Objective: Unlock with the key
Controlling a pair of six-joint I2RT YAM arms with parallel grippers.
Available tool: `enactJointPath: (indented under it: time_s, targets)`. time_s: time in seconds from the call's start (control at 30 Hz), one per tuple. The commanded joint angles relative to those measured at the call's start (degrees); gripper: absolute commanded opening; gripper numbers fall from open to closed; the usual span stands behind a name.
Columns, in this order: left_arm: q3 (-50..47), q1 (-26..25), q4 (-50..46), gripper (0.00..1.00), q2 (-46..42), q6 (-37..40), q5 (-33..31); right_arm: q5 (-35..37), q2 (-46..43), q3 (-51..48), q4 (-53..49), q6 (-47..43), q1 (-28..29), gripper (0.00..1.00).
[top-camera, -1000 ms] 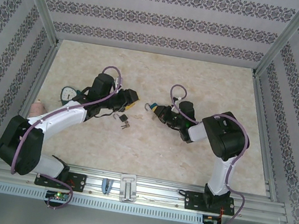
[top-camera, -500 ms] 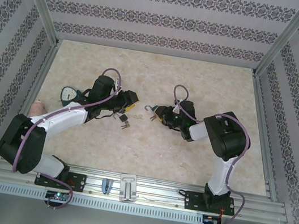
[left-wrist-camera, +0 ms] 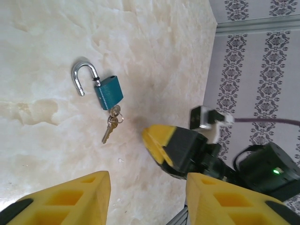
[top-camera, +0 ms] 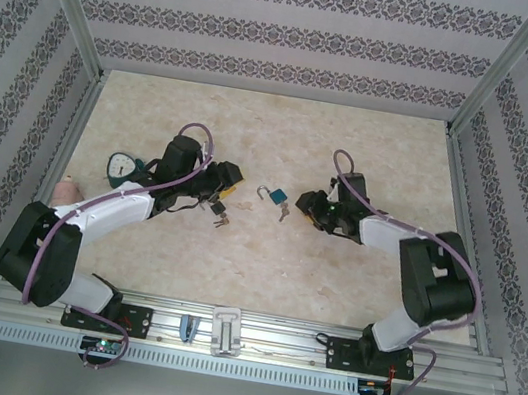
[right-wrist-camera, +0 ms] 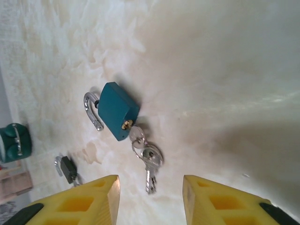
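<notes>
pale marbled counter (top-camera: 262, 268) carries a teal padlock with a silver shackle (top-camera: 275, 197), the shackle swung open and a bunch of silver keys (right-wrist-camera: 146, 157) in its keyhole. it lies between the left gripper (top-camera: 232, 178) and right gripper (top-camera: 305, 205), both open and holding nothing.

green object (right-wrist-camera: 14, 142) cut by left edge, dark padlock (right-wrist-camera: 69, 169) indistinct

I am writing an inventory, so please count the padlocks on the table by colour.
Teal padlock: 1
Black padlock: 1
Total: 2
</notes>
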Motion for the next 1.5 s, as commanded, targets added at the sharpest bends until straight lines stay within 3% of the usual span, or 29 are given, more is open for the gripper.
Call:
enactJointPath:
  time_s: [0.0, 0.03, 0.07, 0.17, 0.2, 0.23, 0.4, 0.53, 0.7, 0.9, 1.0, 1.07, 1.23, 1.3, 1.4, 1.47]
  targets:
    - [0.1, 1.5, -6.0, 0.49, -2.6, 3.7, -3.4, 7.6, -6.6, 1.9, -12.1, -9.4, -0.1, 0.44]
    - [0.6, 1.8, -8.7, 0.5, -3.2, 4.9, -5.1, 9.4, -8.6, 2.2, -13.5, -10.8, -0.1, 0.46]
    - [1.2, 2.2, -11.3, 0.52, -3.9, 6.1, -6.5, 11.4, -10.6, 2.6, -14.9, -12.2, -0.1, 0.59]
    - [3.5, 3.4, -20.0, 1.0, -5.4, 9.8, -11.3, 16.3, -14.7, 4.1, -18.3, -16.2, -0.2, 0.68]
    - [4.4, 3.8, -22.8, 1.0, -5.7, 11.6, -12.7, 17.7, -15.7, 4.6, -19.3, -17.5, -0.3, 0.78]
    - [5.3, 4.3, -25.1, 1.0, -5.9, 13.1, -14.1, 18.9, -16.4, 4.9, -19.9, -18.6, -0.4, 0.98]
    - [11.7, 5.0, -37.2, 1.0, -6.1, 21.5, -24.7, 29.5, -19.9, 6.9, -22.6, -22.9, -0.2, 0.98]
    - [13.4, 5.1, -38.6, 1.0, -7.5, 28.4, -36.4, 41.7, -21.7, 8.0, -22.2, -27.1, -0.1, 0.98]
    - [4.8, 5.2, -23.3, 0.99, -13.8, 41.9, -53.2, 57.1, -23.7, 2.4, -9.5, -36.9, -0.2, 0.98]
    - [-5.2, 8.0, -6.5, 0.99, -16.4, 52.3, -61.2, 67.2, -21.1, -7.4, 12.4, -45.0, -1.2, 0.98]
    - [-8.5, 11.3, -1.5, 0.99, -14.4, 52.4, -60.9, 65.4, -19.7, -13.8, 26.4, -46.8, -2.7, 0.98]
    - [-12.4, 12.6, 7.3, 1.0, -12.1, 56.1, -59.8, 65.2, -17.3, -16.2, 32.7, -48.0, -3.6, 0.98]
    - [-20.1, 14.9, 27.7, 0.99, -3.2, 61.7, -56.4, 59.8, -11.0, -20.6, 44.9, -49.5, -5.7, 0.98]
    - [-22.1, 15.6, 34.0, 0.99, 0.2, 60.7, -55.5, 58.1, -10.9, -22.4, 49.4, -50.0, -6.1, 0.98]
    - [-21.3, 16.6, 35.4, 0.99, 2.2, 63.0, -52.8, 53.8, -8.7, -26.1, 55.8, -47.8, -8.8, 0.98]
    - [-24.9, 17.7, 46.8, 1.0, 5.9, 63.3, -51.2, 51.3, -7.9, -27.2, 58.4, -48.1, -9.5, 0.98]
